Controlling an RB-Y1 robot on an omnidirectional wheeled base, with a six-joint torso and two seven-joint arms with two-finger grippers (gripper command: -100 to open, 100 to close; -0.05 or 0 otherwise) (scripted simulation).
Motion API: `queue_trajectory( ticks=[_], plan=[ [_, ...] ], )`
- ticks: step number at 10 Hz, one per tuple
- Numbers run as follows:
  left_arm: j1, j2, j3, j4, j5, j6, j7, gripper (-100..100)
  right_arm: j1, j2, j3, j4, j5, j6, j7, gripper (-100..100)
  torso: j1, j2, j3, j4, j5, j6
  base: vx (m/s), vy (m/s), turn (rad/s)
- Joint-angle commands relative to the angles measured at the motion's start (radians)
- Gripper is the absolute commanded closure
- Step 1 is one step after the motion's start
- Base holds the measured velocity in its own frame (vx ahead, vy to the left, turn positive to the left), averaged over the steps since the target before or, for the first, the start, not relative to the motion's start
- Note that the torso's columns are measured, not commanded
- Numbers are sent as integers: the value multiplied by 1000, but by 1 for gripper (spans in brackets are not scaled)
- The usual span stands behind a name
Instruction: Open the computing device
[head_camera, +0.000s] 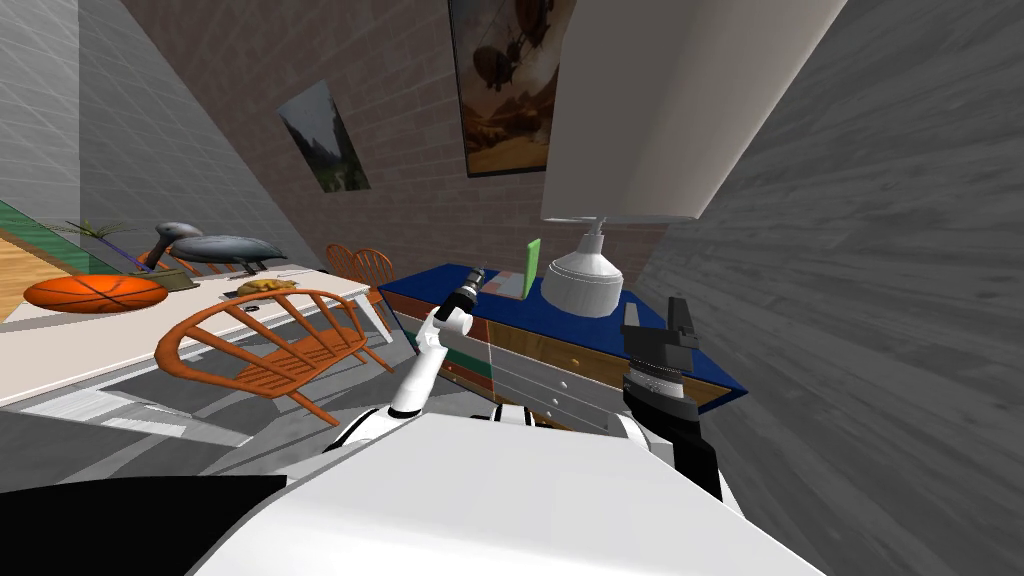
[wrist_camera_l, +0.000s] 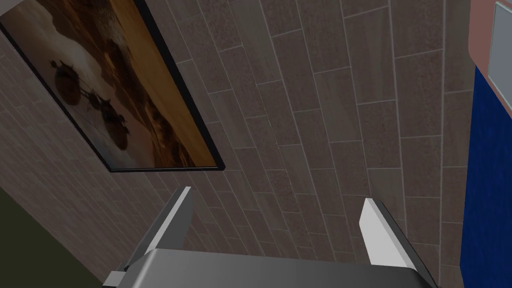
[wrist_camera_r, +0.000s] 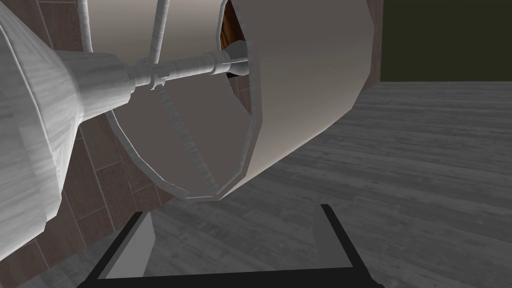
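The computing device is a small laptop on the blue top of a dresser (head_camera: 560, 325). Its green lid (head_camera: 532, 267) stands nearly upright over a pale base (head_camera: 508, 288). My left gripper (head_camera: 479, 274) is stretched out just left of the laptop, over the dresser top. In the left wrist view that gripper (wrist_camera_l: 277, 225) is open and holds nothing, with a pinkish, grey-panelled edge of the laptop (wrist_camera_l: 492, 45) off to one side. My right gripper (head_camera: 656, 318) hovers open over the dresser's near right end, below the lamp; the right wrist view shows it (wrist_camera_r: 235, 235) with nothing between its fingers.
A white table lamp (head_camera: 583, 275) with a large shade (head_camera: 660, 100) stands right beside the laptop. The dresser's drawers (head_camera: 545, 385) face me. An orange chair (head_camera: 270, 345) and a white table (head_camera: 120, 335) holding a basketball and a bird figure lie to the left. A grey wall (head_camera: 880, 300) closes the right.
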Motion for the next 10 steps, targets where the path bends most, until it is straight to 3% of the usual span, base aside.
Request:
queue_trajectory(
  ticks=[1, 3, 4, 5, 10],
  plan=[
    [-83, -3, -3, 60, 1, 73, -5, -100, 0, 0, 0, 0, 0, 0, 0, 0, 1, 0, 0, 0, 0, 0, -26, -41, 70],
    [-115, -3, -3, 60, 1, 80, -5, -100, 0, 0, 0, 0, 0, 0, 0, 0, 1, 0, 0, 0, 0, 0, -17, -32, 19],
    [-159, -9, -7, 103, 0, 125, -10, -100, 0, 0, 0, 0, 0, 0, 0, 0, 1, -1, 0, 0, 0, 0, -13, -24, 78],
    [-175, -9, -7, 103, 0, 125, -10, -100, 0, 0, 0, 0, 0, 0, 0, 0, 1, -1, 0, 0, 0, 0, -13, -30, 49],
    [-324, -27, -17, 231, -3, 257, -23, -100, 0, 0, 0, 0, 0, 0, 0, 0, 1, -1, 0, 0, 0, 0, -26, -48, 60]
  ],
)
